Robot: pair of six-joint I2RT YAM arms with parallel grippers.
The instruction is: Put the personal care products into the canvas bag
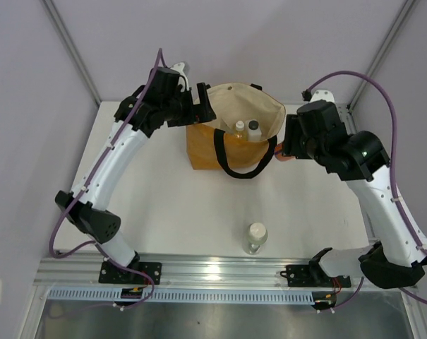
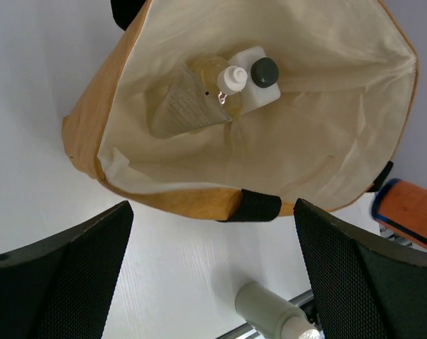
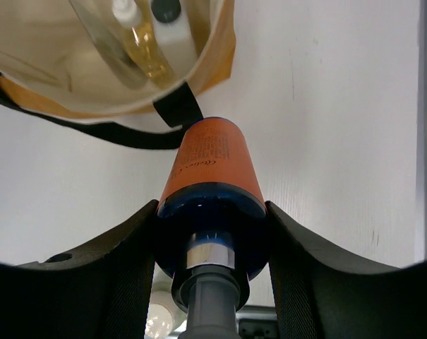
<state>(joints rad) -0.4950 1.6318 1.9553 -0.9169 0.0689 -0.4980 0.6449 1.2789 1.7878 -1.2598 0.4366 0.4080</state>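
The orange bottle (image 3: 217,162), a smooth cylinder with a dark cap, is clamped in the right gripper (image 3: 213,233), just beside the right rim of the canvas bag (image 1: 202,148). Its long axis points toward the bag's soft cream mouth. The left gripper (image 2: 212,205) hangs spread wide and empty over the bag's left rim.

One canvas bag (image 1: 202,152); one orange bottle (image 3: 212,162); four other bottles (image 1: 256,237); two arms (image 1: 121,159).

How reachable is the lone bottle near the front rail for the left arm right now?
Probably reachable: the left gripper is open and empty by the canvas bag, and the bottle sits alone on bare table with nothing between them.
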